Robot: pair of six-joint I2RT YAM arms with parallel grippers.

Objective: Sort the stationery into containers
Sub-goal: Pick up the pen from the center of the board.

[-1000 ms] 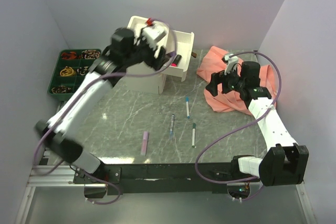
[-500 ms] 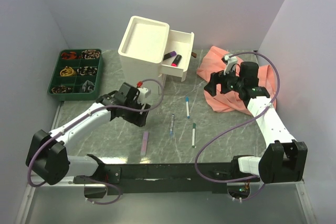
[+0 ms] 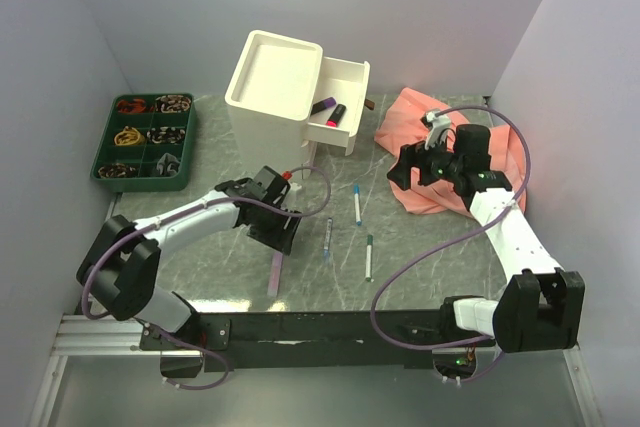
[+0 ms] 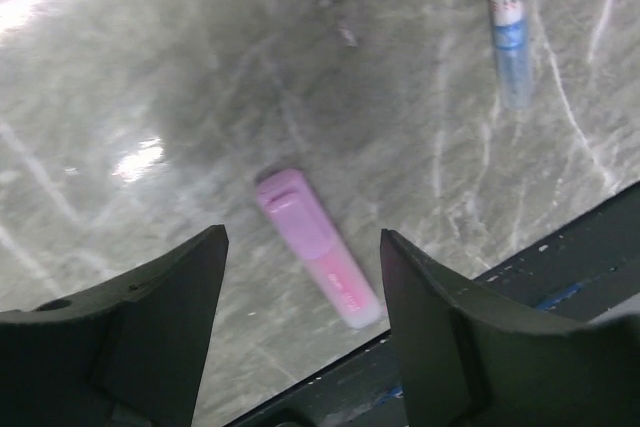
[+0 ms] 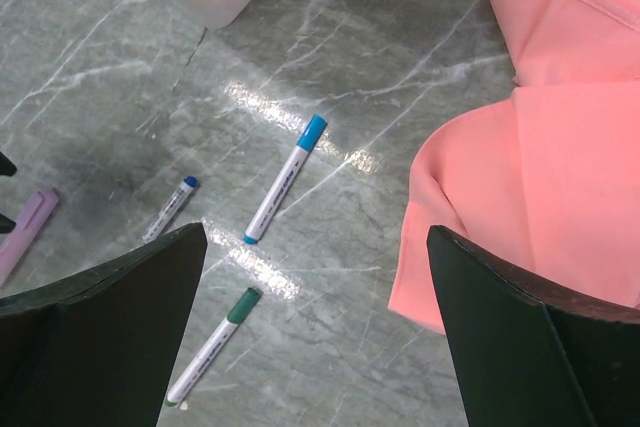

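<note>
A pink highlighter [image 3: 275, 274] lies near the table's front edge; in the left wrist view it [image 4: 318, 250] lies between and just beyond my open left fingers. My left gripper [image 3: 283, 230] hovers open just above it. Three thin pens lie mid-table: a dark-capped one [image 3: 328, 237], a blue-capped one [image 3: 357, 204] and a green-capped one [image 3: 368, 256]. The cream cabinet [image 3: 272, 82] has one drawer [image 3: 340, 107] pulled out, holding a purple highlighter [image 3: 322, 105] and a red-and-black marker [image 3: 336, 115]. My right gripper [image 3: 410, 169] is open and empty above the cloth's edge.
A salmon-pink cloth [image 3: 450, 152] is bunched at the back right. A green divided tray [image 3: 147, 135] with small items sits at the back left. The black rail [image 3: 330, 325] runs along the table's front edge, just past the pink highlighter.
My left arm has swung down from the open drawer to the table and now hovers over the pink highlighter. The right arm has barely moved.
</note>
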